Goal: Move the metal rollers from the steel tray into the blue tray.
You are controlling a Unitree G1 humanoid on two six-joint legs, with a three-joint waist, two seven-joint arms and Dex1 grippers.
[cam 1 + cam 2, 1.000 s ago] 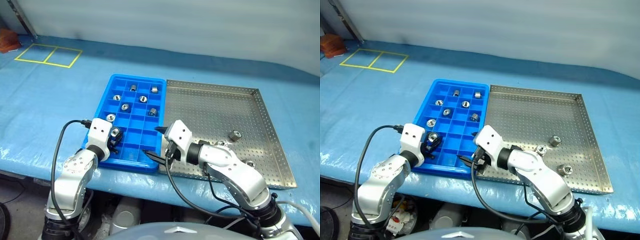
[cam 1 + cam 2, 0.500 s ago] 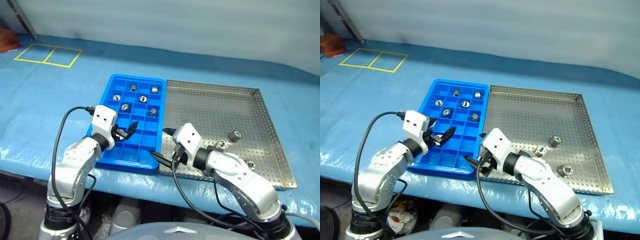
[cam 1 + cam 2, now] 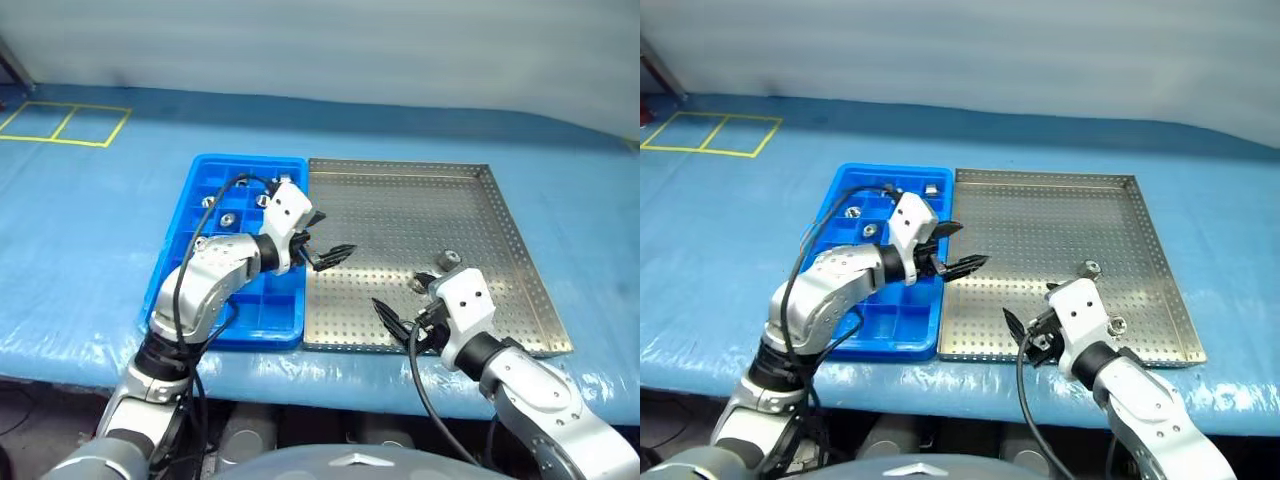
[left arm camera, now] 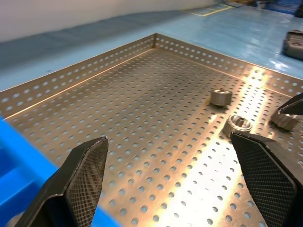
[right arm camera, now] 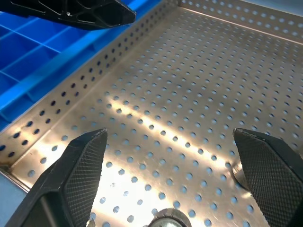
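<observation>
Left hand [image 3: 325, 255] reached from the blue tray [image 3: 170, 290] over the near-left part of the steel tray [image 3: 400, 200], its 2 fingers apart and empty. Right hand [image 3: 395, 325] hovered at the steel tray's front rim, also spread wide and holding nothing. All of this stood on the table [image 3: 80, 220] with its blue cover. In the eye views I could count 2 metal rollers [image 3: 447, 259] beside the right wrist, and at least 5 rollers in the far compartments of the blue tray; the left arm may have hidden others.

From the left wrist camera, 3 rollers [image 4: 221, 97] lay on the perforated floor, well ahead of the open fingers [image 4: 83, 177], and the right hand's fingertip showed beside the third one.

From the right wrist camera, 2 rollers [image 5: 165, 219] lay partly visible close to its own fingers, with the left hand above the tray's rim.

My judgement: both hands pointed at the same small group, so they could collide there. Round rollers could also roll away if one finger pushed them first.
</observation>
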